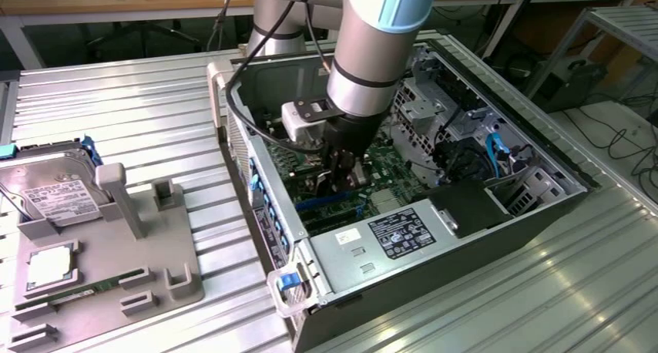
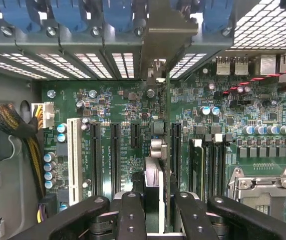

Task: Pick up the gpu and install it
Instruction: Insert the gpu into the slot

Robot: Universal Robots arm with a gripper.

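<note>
The arm reaches down into the open computer case, which lies on its side on the metal table. The gripper is low over the green motherboard. Its fingers are closed on the card, which stands on edge between them. The card's metal bracket reaches the rear slot openings of the case. The lower edge of the card is among the black slots. On the exterior view's left, a gray tray carries a hard drive.
</note>
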